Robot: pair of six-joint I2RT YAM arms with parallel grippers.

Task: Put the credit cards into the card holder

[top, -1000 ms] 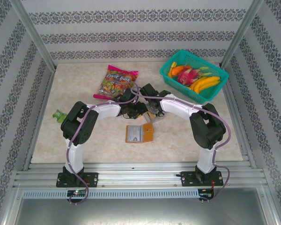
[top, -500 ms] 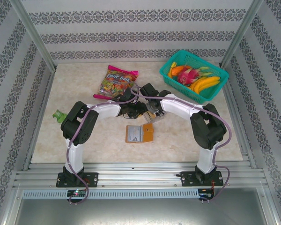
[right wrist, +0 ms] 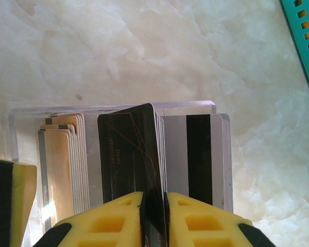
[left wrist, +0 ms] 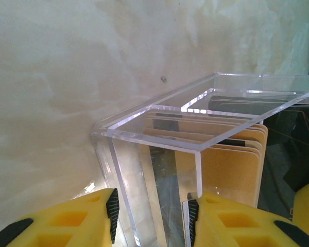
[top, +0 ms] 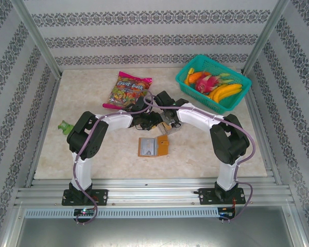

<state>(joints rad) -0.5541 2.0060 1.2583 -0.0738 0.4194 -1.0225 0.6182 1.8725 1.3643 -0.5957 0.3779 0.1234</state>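
Left arm: we see the left tool (left wrist: 152, 218) with its yellow fingers (left wrist: 67, 221) closed on either side of one end of the clear acrylic slotted tray (left wrist: 159, 110). The pads seem to touch its walls, though the view is cropped.
Right arm: the right tool (right wrist: 153, 203) is closing on a thin black plastic credit card (right wrist: 126, 154) standing in the tray's middle slot.
Slots: tan cards (right wrist: 62, 164) stand on one side of it, grey-silver cards (right wrist: 198, 154) on the other.
Near edge: we find the orange-brown leather-like folding card holder (top: 153, 146) lying open on the pale marbled surface (top: 211, 154), toward the middle of its near edge, apart from the tray.
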